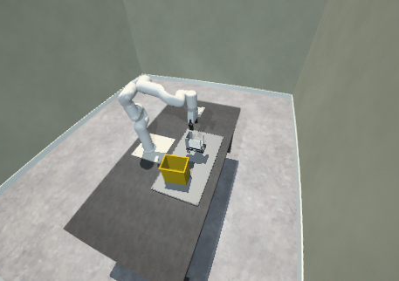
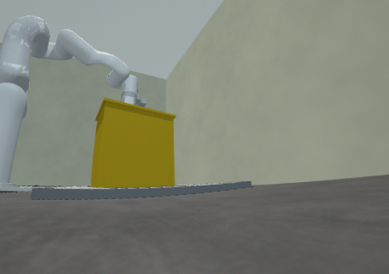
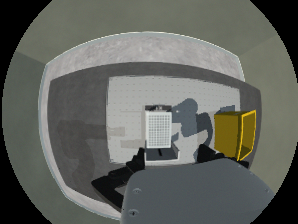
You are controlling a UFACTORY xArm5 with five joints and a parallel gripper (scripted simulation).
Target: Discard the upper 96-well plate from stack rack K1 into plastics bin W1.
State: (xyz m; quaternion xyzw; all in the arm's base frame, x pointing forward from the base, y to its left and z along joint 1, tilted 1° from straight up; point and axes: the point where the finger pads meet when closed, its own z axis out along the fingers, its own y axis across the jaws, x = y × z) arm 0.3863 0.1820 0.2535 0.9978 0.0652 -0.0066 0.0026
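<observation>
The stack rack K1 (image 1: 195,142) stands on the light grey mat (image 1: 202,174) at its far end. The white upper 96-well plate (image 3: 158,129) lies on top of the rack, seen from above in the wrist view. The lower plate is hidden under it. My gripper (image 1: 190,126) (image 3: 172,155) is open and empty. It hangs well above the rack. The yellow plastics bin W1 (image 1: 175,169) (image 2: 134,145) (image 3: 233,132) stands upright on the same mat, nearer the camera. In the exterior view the bin hides the rack and my fingers.
The arm's base (image 1: 149,147) stands on a pale pad (image 1: 163,142) left of the mat. The dark table (image 1: 141,218) reaches far toward the front. Walls close the room on all sides.
</observation>
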